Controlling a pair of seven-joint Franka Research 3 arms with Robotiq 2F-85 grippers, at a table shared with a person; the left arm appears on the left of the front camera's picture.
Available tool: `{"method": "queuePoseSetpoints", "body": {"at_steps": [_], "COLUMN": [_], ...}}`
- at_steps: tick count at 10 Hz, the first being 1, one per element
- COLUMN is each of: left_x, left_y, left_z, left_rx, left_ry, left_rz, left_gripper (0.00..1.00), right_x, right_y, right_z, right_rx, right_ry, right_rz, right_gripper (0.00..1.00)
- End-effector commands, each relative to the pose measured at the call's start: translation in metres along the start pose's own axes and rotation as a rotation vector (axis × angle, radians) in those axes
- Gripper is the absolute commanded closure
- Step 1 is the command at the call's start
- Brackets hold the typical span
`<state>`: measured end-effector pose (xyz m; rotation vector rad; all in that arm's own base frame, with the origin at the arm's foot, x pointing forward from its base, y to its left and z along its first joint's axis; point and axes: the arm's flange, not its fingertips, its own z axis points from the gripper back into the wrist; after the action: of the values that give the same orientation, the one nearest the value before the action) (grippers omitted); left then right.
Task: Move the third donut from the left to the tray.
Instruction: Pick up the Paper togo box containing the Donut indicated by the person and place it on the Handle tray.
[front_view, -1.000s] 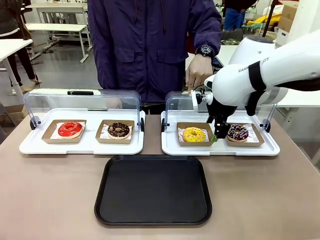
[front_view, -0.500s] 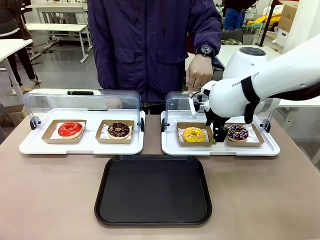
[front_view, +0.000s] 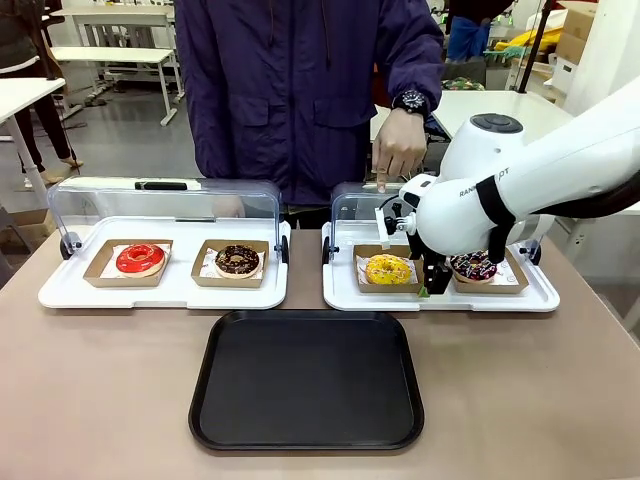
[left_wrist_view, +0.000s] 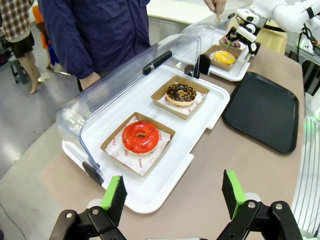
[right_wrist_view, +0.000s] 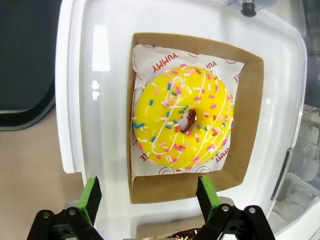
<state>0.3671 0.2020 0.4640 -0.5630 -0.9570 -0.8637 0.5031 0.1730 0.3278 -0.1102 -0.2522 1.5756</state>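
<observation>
Front view: the right hand (front_view: 432, 285) hangs low over the right white tray (front_view: 440, 297), at the 3 o'clock edge of the yellow donut (front_view: 388, 268). This ring donut, with yellow icing and coloured sprinkles, lies on white paper in a shallow cardboard box (front_view: 389, 253), the left of two boxes on that tray. A dark donut with sprinkles (front_view: 473, 265) lies in the neighbouring box at 3 o'clock, partly hidden by the arm. The black tray (front_view: 307, 380) rests bare on the bench (front_view: 100, 390), at 7 o'clock from the yellow donut. On the left white tray (front_view: 165, 293) sit a red donut (front_view: 140, 258) and a chocolate donut (front_view: 237, 259). A person's hand (front_view: 398, 146) touches the raised clear lid (front_view: 356, 207) behind the right tray.

Right wrist view: the right hand (right_wrist_view: 150, 197) is spread open, its green pads (right_wrist_view: 90, 196) standing at the box's near edge, one off each near corner; the yellow donut (right_wrist_view: 182, 119) lies at 12 o'clock, ungrasped.

Left wrist view: the left hand (left_wrist_view: 173, 195) is open and holds nothing, poised above the near corner of the left white tray (left_wrist_view: 160, 185). The red donut (left_wrist_view: 140, 137) lies at 12 o'clock, the chocolate donut (left_wrist_view: 181, 94) beyond it, the black tray (left_wrist_view: 262, 110) at 2 o'clock.
</observation>
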Motion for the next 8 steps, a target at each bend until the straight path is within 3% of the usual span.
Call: {"method": "queuePoseSetpoints", "body": {"at_steps": [1, 8], "left_x": [0.001, 0.001], "left_y": [-0.001, -0.001], "left_z": [0.001, 0.001], "left_rx": [-0.007, -0.007], "left_ry": [-0.003, -0.003], "left_rz": [-0.009, -0.009], "left_gripper": [0.0, 0.0], "right_x": [0.002, 0.004], "right_y": [0.004, 0.0], "right_z": [-0.006, -0.02], "right_rx": [-0.034, -0.04], "right_ry": [0.025, 0.027], "right_rz": [-0.02, -0.027], "right_gripper": [0.0, 0.0]}}
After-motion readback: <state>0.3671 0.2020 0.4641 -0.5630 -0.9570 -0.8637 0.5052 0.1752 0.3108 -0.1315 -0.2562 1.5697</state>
